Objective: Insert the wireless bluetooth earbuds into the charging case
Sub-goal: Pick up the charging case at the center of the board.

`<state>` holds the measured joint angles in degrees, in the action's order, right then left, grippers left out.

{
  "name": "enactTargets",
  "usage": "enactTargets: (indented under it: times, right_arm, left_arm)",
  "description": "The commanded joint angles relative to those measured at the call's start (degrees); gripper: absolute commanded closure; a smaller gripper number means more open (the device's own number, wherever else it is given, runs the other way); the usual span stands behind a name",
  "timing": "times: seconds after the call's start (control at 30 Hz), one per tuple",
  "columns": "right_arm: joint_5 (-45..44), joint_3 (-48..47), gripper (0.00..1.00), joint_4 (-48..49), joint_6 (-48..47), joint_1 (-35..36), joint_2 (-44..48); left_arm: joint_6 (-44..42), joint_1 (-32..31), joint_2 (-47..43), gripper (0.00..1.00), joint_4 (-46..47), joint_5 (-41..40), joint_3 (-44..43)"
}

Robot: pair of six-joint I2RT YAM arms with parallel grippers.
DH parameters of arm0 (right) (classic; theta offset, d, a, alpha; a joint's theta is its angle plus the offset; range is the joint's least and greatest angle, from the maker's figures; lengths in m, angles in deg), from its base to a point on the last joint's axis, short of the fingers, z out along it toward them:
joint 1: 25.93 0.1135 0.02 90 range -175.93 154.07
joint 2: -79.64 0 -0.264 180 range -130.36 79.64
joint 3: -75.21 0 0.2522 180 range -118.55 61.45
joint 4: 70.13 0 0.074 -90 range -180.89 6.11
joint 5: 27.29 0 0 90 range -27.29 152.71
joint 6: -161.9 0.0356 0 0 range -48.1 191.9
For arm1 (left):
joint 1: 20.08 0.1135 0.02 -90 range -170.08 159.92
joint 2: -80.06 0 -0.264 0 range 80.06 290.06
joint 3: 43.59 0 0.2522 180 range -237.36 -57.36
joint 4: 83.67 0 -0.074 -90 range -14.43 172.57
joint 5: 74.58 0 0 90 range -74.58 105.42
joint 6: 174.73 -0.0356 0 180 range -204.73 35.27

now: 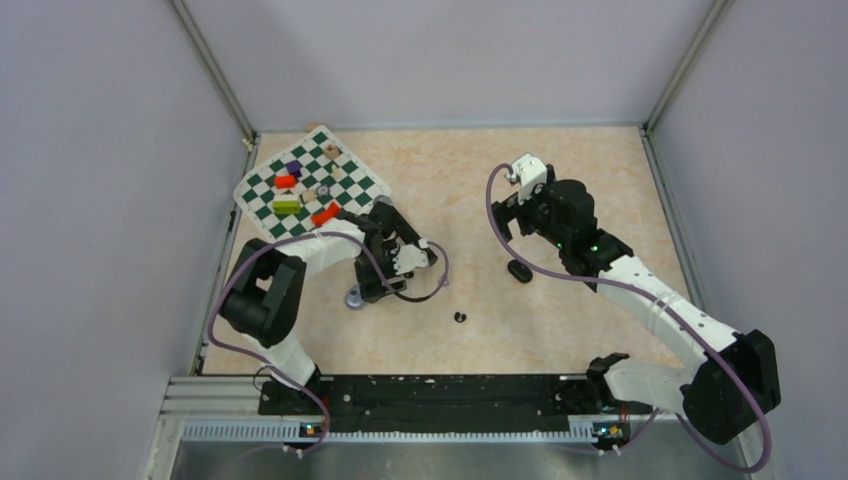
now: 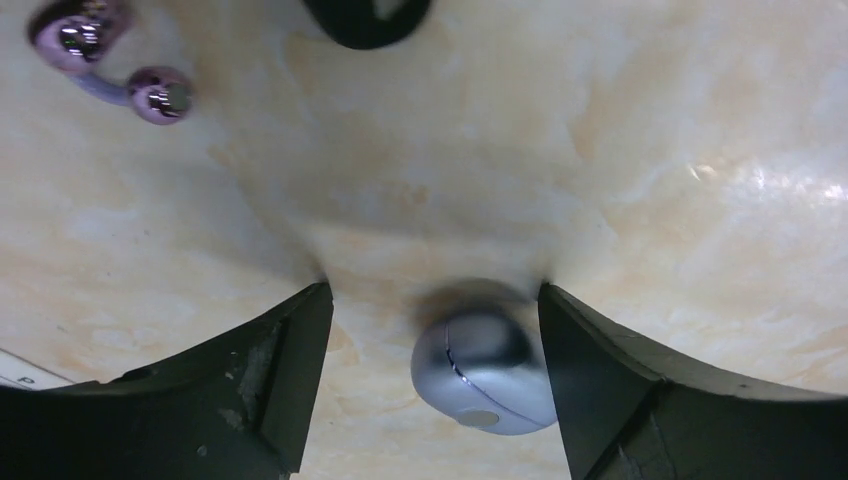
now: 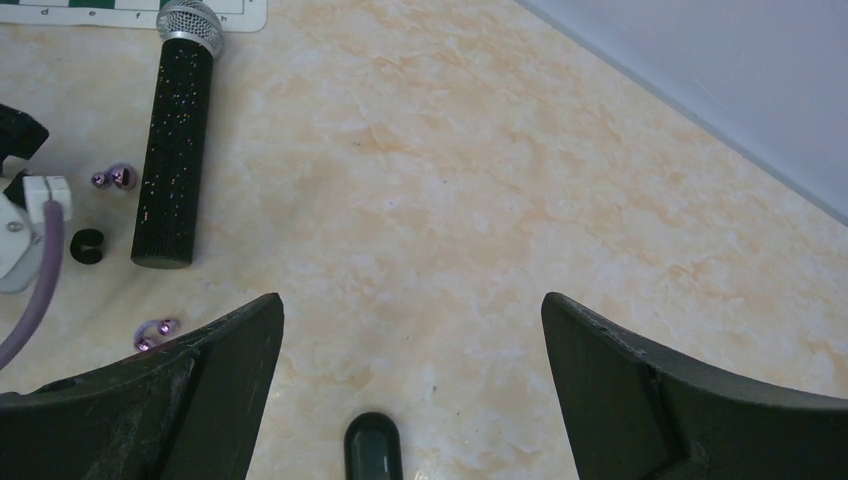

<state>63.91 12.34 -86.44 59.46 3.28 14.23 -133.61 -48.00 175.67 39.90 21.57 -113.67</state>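
My left gripper (image 2: 435, 292) is open and low over the table. A closed pale grey-purple charging case (image 2: 485, 370) lies between its fingers, close against the right one, with a wide gap on the left. Beyond it lie a pale purple earbud (image 2: 160, 95) and a black earbud (image 2: 365, 20) at the frame's top edge. My right gripper (image 3: 412, 300) stands wide open and holds nothing. A closed black case (image 3: 373, 448) (image 1: 519, 270) lies on the table under it. The right wrist view shows two purple earbuds (image 3: 112, 178) (image 3: 155, 333) and a black earbud (image 3: 88, 245). Another black earbud (image 1: 460, 318) lies mid-table.
A long black microphone (image 3: 175, 160) with a silver head lies by the green-and-white chessboard (image 1: 310, 190), which carries several coloured blocks. Grey-purple walls (image 1: 100, 200) close in the table on three sides. The left arm's purple cable (image 3: 35, 290) hangs near the buds.
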Motion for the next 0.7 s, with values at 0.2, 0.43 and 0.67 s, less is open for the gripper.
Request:
enactTargets:
  times: [0.2, 0.43, 0.67]
  right_arm:
    - [-0.29, 0.41, 0.01, 2.05, -0.55, 0.76, 0.24]
    - [-0.27, 0.41, 0.01, 3.49, -0.65, 0.77, 0.21]
    - [0.00, 0.41, 0.01, 3.45, -0.65, 0.83, 0.17]
  left_arm:
    - [10.23, -0.10, 6.64, 0.15, 1.40, -2.18, -7.26]
    - [5.60, -0.01, -1.15, 0.03, -4.32, 5.37, -6.38]
    - [-4.89, 2.47, -10.15, 0.01, -6.91, 3.98, -1.75]
